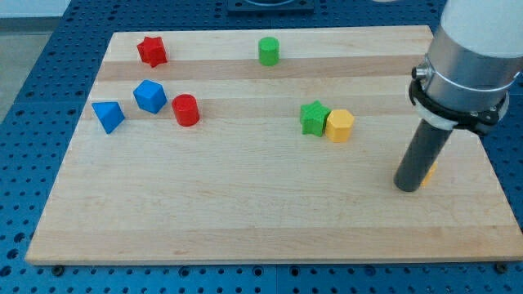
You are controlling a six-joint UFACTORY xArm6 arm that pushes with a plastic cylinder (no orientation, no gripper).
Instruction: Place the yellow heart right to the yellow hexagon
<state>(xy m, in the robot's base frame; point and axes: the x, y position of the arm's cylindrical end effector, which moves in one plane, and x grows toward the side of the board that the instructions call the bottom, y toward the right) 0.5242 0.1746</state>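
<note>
No legible text, labels, brand marks, numbers or signs appear anywhere in the camera view. The light wooden board (270,220), the coloured blocks on it, the blue perforated base plate (33,73) around it and the white arm housing (482,37) all carry no readable markings.

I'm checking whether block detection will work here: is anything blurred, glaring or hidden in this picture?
Camera view: sharp and evenly lit, soft shadows, no strong glare on the board. The rod hides most of the yellow heart, only a sliver showing right of my tip. The yellow hexagon and green star show clearly.
</note>
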